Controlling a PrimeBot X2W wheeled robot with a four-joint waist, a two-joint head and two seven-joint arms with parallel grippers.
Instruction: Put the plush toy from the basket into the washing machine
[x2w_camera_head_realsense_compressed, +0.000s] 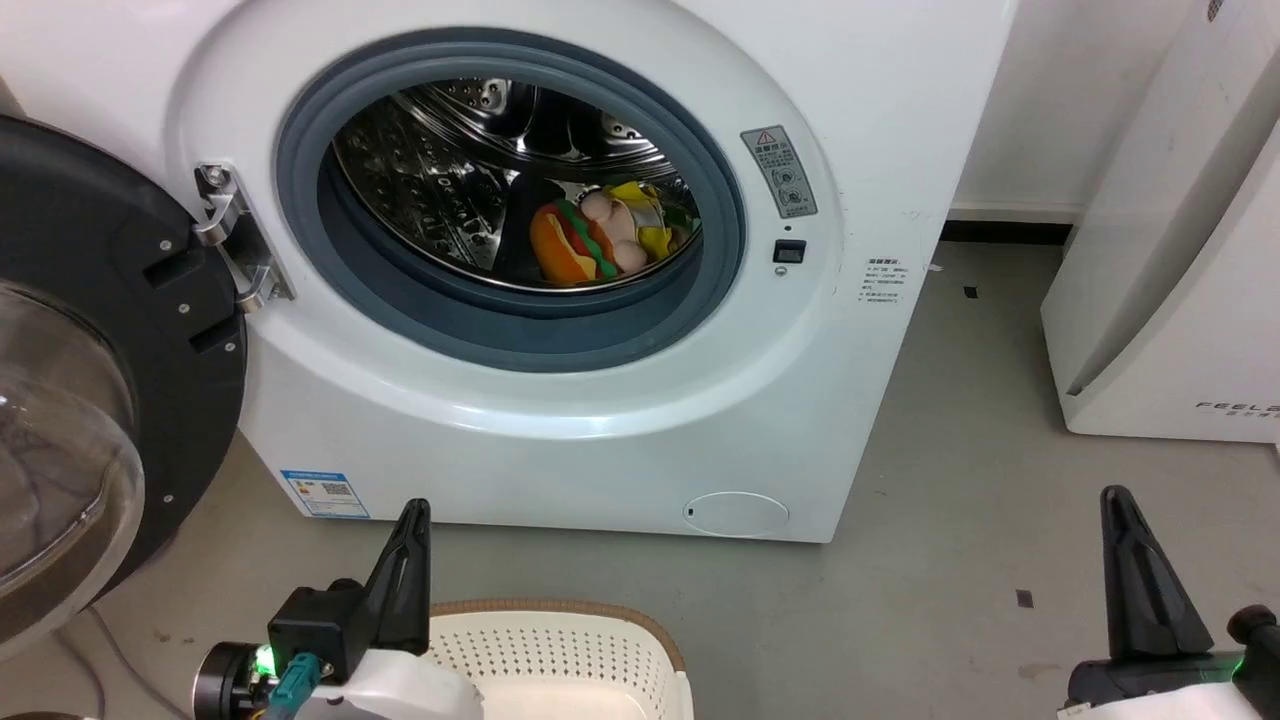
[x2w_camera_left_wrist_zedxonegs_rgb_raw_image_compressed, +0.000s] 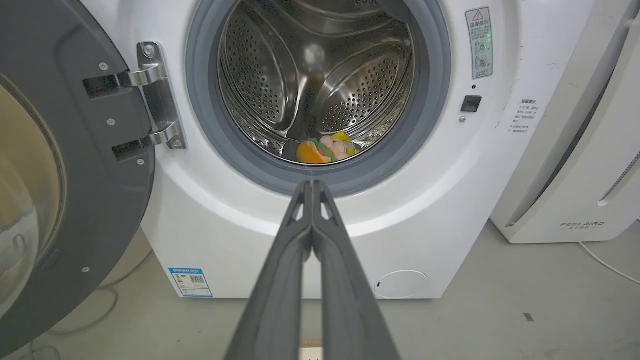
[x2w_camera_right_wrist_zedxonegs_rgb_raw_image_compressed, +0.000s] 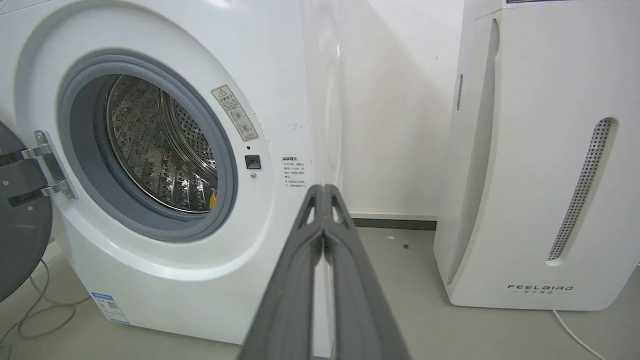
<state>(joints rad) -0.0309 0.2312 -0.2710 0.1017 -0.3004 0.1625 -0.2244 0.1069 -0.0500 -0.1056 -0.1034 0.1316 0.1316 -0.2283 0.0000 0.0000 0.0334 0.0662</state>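
The plush toy (x2w_camera_head_realsense_compressed: 600, 240) lies inside the washing machine (x2w_camera_head_realsense_compressed: 560, 420) on the bottom of its steel drum, its hot-dog part facing out; the left wrist view shows the toy (x2w_camera_left_wrist_zedxonegs_rgb_raw_image_compressed: 325, 149) low in the drum too. The black-framed glass door (x2w_camera_head_realsense_compressed: 90, 400) hangs swung wide to the left. The cream basket (x2w_camera_head_realsense_compressed: 560, 650) with its brown rim stands on the floor below the port, nothing visible in the part shown. My left gripper (x2w_camera_head_realsense_compressed: 415, 512) is shut and empty beside the basket's left rim. My right gripper (x2w_camera_head_realsense_compressed: 1117, 500) is shut and empty at the lower right.
A white slanted appliance (x2w_camera_head_realsense_compressed: 1180, 260) with grey lettering stands on the floor to the right of the washer, with bare grey floor (x2w_camera_head_realsense_compressed: 960, 520) between them. A thin cable (x2w_camera_left_wrist_zedxonegs_rgb_raw_image_compressed: 605, 262) trails from it. Cables (x2w_camera_right_wrist_zedxonegs_rgb_raw_image_compressed: 30, 310) lie under the door.
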